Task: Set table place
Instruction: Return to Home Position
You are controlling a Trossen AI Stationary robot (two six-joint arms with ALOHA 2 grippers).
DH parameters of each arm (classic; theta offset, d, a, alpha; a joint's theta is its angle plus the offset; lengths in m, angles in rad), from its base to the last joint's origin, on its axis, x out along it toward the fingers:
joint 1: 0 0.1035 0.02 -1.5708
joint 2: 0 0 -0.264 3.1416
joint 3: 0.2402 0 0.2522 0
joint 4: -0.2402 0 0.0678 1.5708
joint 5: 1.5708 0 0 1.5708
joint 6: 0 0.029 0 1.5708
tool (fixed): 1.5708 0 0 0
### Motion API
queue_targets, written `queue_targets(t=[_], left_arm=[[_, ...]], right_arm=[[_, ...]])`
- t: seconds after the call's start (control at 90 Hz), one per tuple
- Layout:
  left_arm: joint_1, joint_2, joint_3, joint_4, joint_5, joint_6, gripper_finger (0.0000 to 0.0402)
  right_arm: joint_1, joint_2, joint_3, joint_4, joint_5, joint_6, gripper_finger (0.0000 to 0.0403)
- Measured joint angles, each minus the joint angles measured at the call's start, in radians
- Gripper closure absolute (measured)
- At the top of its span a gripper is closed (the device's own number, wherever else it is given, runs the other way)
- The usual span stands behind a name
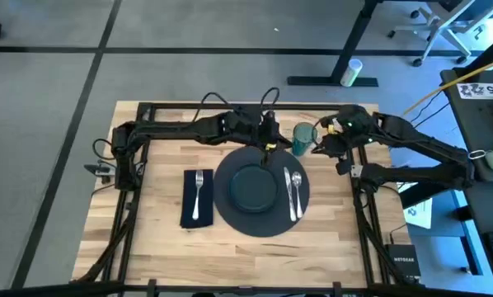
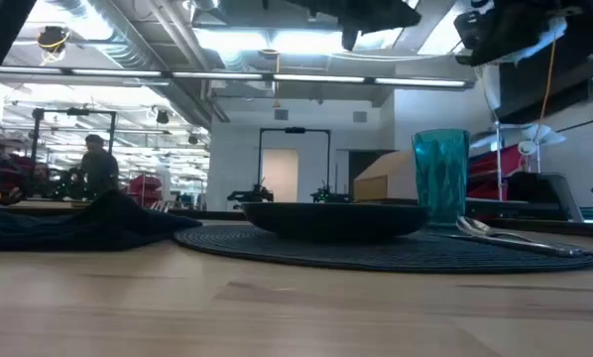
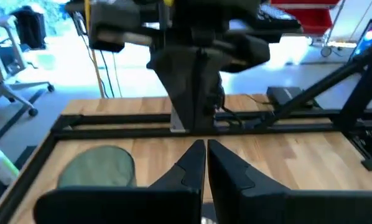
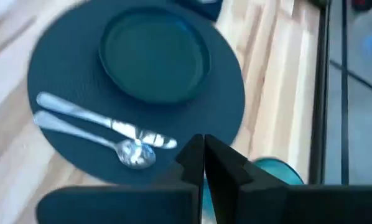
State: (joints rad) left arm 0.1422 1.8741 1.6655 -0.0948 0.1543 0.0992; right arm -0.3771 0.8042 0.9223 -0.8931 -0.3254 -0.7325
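A dark grey round charger (image 1: pixel 259 216) lies mid-table with a smaller dark plate (image 1: pixel 254 188) on it. A knife and a spoon (image 1: pixel 293 192) lie on the charger's right part. Left of the charger lies a navy napkin (image 1: pixel 188 202) with a silver fork (image 1: pixel 199 191) on it. The teal cup (image 1: pixel 303 138) stands upright on the wood past the charger's far right edge. My left gripper (image 3: pixel 205 155) is shut over the charger's far edge (image 1: pixel 268 145). My right gripper (image 4: pixel 203 151) is shut, raised just right of the cup (image 4: pixel 274 169).
Black rails (image 1: pixel 230 106) edge the wooden table (image 1: pixel 156 247). Both arms reach in over the far half, well above the tabletop in the low view, where the cup (image 2: pixel 441 174) stands free. Bare wood lies along the near edge and at the left.
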Motion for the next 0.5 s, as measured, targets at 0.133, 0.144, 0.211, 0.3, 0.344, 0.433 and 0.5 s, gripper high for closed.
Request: queue_targets(t=[0.133, 0.144, 0.211, 0.3, 0.344, 0.433, 0.5], left_arm=[[-0.007, -0.058, -0.065, 0.013, -0.001, 0.014, 0.0402], [-0.008, -0.065, -0.072, 0.014, -0.002, 0.014, 0.0402], [-0.012, -0.106, -0.130, 0.033, -0.002, 0.014, 0.0402], [-0.012, -0.172, -0.218, 0.058, -0.001, 0.007, 0.0402], [-0.012, -0.207, -0.265, 0.078, -0.001, -0.001, 0.0402], [-0.012, -0.275, -0.366, 0.128, -0.002, -0.018, 0.0402], [-0.012, -0.325, -0.445, 0.179, -0.004, -0.035, 0.0402]], right_arm=[[0.000, -0.066, -0.071, 0.086, -0.001, 0.024, 0.0403], [0.000, -0.072, -0.077, 0.094, -0.002, 0.025, 0.0403], [0.000, -0.102, -0.102, 0.132, -0.009, 0.025, 0.0403], [0.000, -0.139, -0.124, 0.167, -0.009, 0.025, 0.0403], [0.000, -0.157, -0.135, 0.191, -0.009, 0.026, 0.0403], [0.000, -0.198, -0.163, 0.246, -0.023, 0.030, 0.0403], [0.000, -0.225, -0.186, 0.292, -0.053, 0.030, 0.0403]])
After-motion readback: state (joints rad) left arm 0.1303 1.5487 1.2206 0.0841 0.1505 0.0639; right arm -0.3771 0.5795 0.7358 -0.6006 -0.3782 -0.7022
